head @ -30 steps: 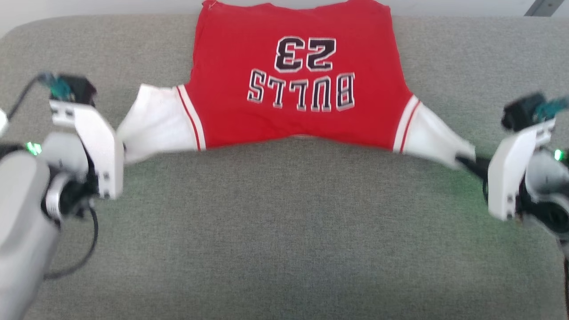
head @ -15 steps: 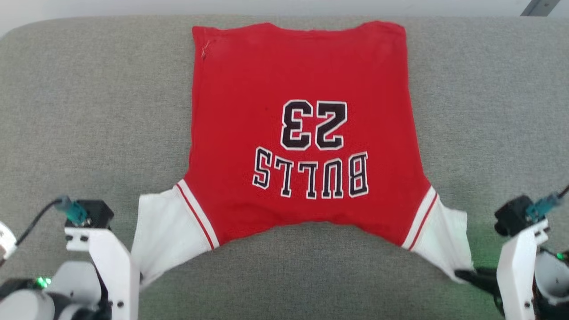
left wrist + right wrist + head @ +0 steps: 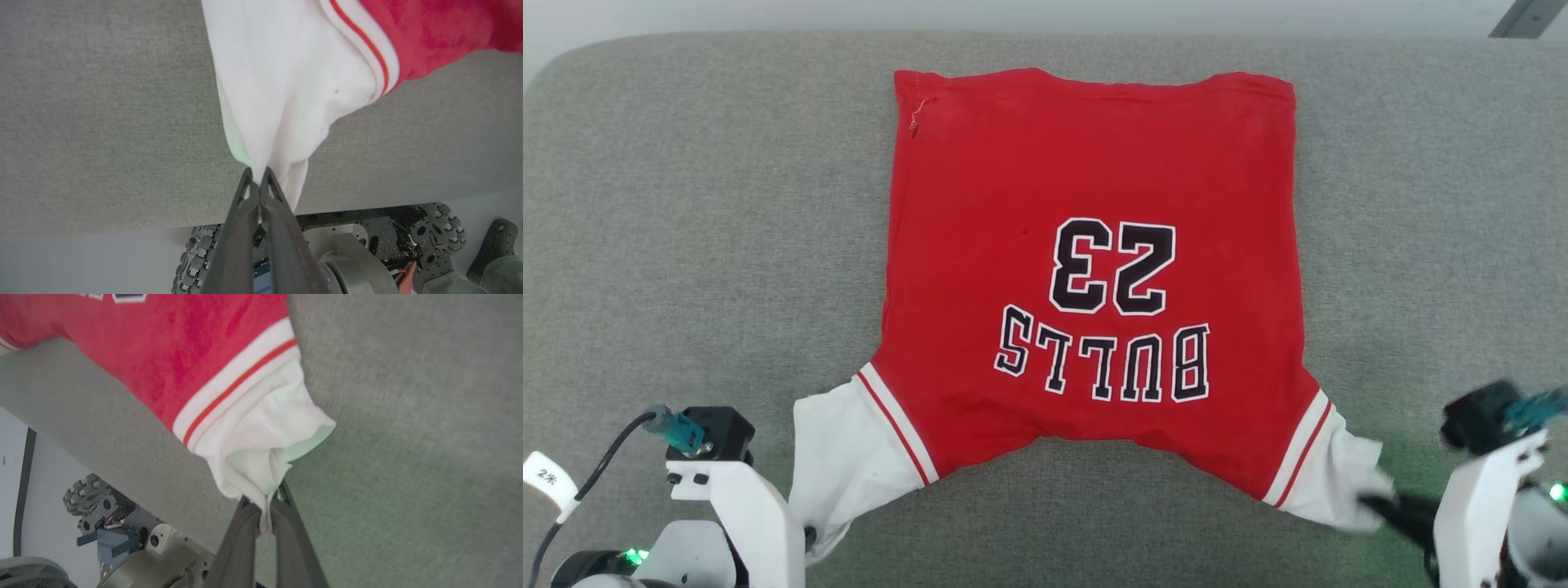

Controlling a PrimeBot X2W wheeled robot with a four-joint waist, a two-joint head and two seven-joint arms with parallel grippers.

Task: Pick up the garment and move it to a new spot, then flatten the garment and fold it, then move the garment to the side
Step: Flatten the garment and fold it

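1. Head view: the red jersey lies print-up on the grey fabric bench, with its hem toward the far edge and its body mostly smooth. At the near corners the left gripper and the right gripper each pinch a white sleeve. The near edge curves in an arc between them.
2. Left wrist view: the left gripper's fingers are pressed together on the tip of the left-hand sleeve. The sleeve fans out taut from the pinch over the bench's near edge.
3. Right wrist view: the right gripper is clamped on the cuff of the right-hand sleeve, which is bunched and gaping.
4. Judgement: the flattening step looks to be in hand, with the jersey already laid at its spot. The next move calls for drawing both sleeves outward, laying them flat on the bench, then letting go. The right cuff probably needs smoothing before any fold.
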